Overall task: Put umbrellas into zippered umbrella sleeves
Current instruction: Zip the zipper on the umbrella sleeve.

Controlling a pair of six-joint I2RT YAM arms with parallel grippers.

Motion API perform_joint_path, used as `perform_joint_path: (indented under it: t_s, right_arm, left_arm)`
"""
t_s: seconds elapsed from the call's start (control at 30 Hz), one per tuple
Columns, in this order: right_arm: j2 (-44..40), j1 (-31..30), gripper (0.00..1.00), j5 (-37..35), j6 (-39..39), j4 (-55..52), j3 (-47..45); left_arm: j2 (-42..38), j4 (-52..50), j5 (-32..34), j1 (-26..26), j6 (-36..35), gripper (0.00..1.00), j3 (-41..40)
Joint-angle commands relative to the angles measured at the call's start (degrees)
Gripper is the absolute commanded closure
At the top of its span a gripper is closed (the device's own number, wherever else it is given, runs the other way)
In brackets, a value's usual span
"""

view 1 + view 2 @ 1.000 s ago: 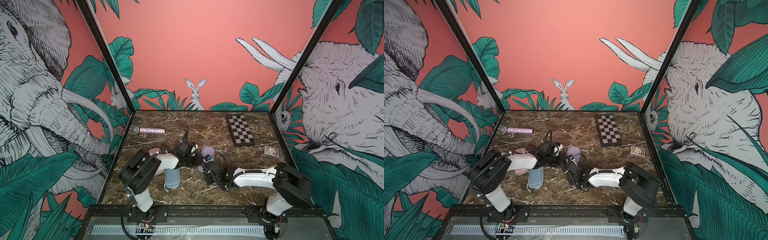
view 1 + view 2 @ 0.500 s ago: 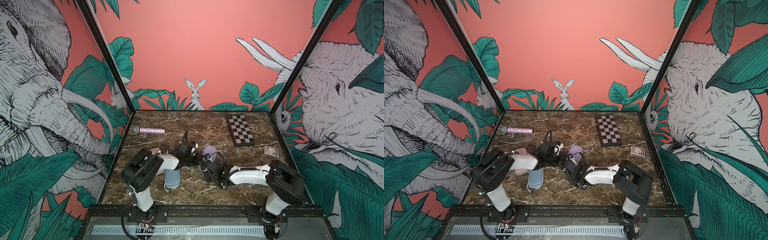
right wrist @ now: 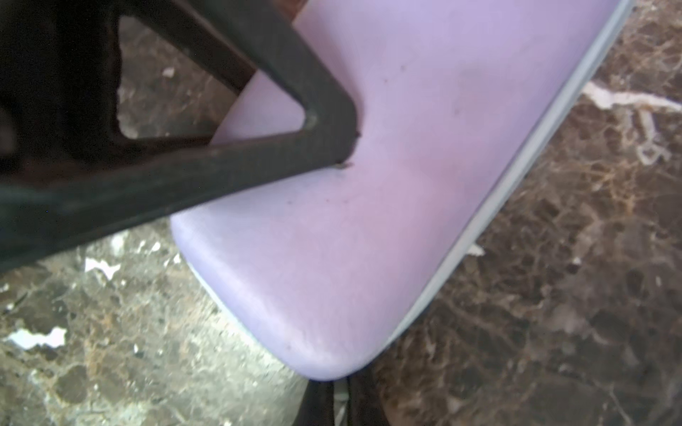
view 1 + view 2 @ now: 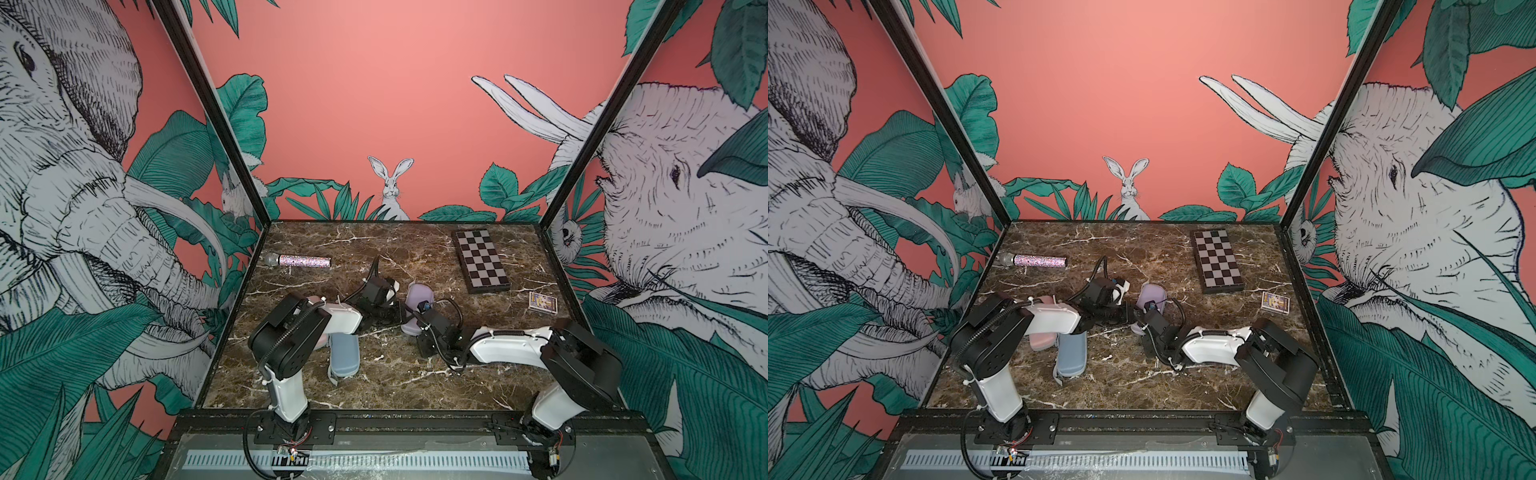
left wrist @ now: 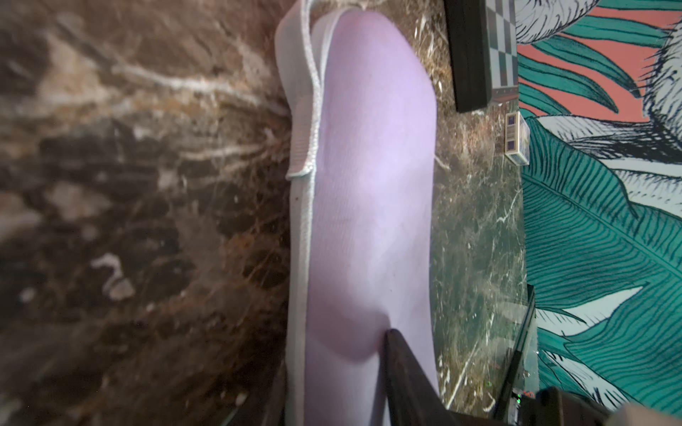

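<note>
Since one second earlier, both pairs of jaws have narrowed and the right wrist has advanced to the lilac sleeve [image 4: 420, 296].

**Lilac sleeve:** closed, mid-tabletop [image 4: 415, 374], between the two grippers. Its long axis runs front to back, with the far rounded end toward the rear wall.

**Left gripper [image 4: 397, 311]:** jaws part open at the near part of the shell, one finger [image 5: 400, 369] over it.

**Right gripper [image 3: 337, 392]:** jaws together just off the sleeve's near rounded end. Whether they pinch anything cannot be told.

**Both top views only:** the blue sleeve [image 4: 344, 353] and pink sleeve [image 4: 1040, 340] lie side by side, partly under the left arm, long axes likewise front to back.

**Left wrist view only:** a grey zip edge and strap [image 5: 303, 140] run along one long side, with the checkered board [image 5: 498, 48] and card box [image 5: 516, 140] beyond.

**Right wrist view only:** the left gripper's truss finger rests on the lilac face.
</note>
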State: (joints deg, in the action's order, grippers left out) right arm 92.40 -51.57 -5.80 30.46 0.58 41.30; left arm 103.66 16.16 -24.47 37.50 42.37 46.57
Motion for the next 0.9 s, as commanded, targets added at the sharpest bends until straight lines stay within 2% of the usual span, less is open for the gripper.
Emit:
perform_joint_path:
  t_s: [0.0, 0.03, 0.13, 0.27, 0.43, 0.6, 0.73, 0.87]
  right_arm:
    - [1.3, 2.9, 1.0, 3.7, -2.4, 2.0, -1.1]
    - [1.4, 2.9, 1.0, 6.5, -1.5, 2.9, -1.2]
    - [1.2, 2.9, 1.0, 14.5, 3.0, 5.6, -1.6]
    - [-2.6, 3.4, 1.0, 21.1, 10.1, 10.0, -3.0]
    - [-5.4, 4.9, 1.0, 28.7, 18.5, 12.8, -1.7]
    - [-4.1, 5.9, 1.0, 33.8, 28.4, 20.2, -2.0]
    - [-2.8, 5.9, 1.0, 35.6, 34.4, 26.7, -2.4]
    - [-2.4, 6.1, 1.0, 33.9, 39.5, 33.5, -4.3]
  left_arm:
    - [3.5, -14.4, 1.0, -0.1, -4.4, 0.67, -1.5]
    - [3.4, -15.0, 0.2, -0.3, -4.4, 0.66, -0.2]
    - [-1.0, -13.6, -5.0, -0.3, -1.4, 0.43, 2.5]
    - [-10.4, -9.4, -5.5, -1.6, 3.2, 0.2, -3.3]
    - [-11.9, -1.7, -5.7, -3.3, 9.3, 0.16, -9.9]
    - [-8.8, 13.9, -4.8, -2.6, 20.9, 0.16, -14.7]
    - [-6.2, 25.5, -1.6, -1.1, 29.3, 0.15, -18.5]
    - [-4.9, 34.6, 1.8, 1.0, 36.5, 0.15, -21.5]
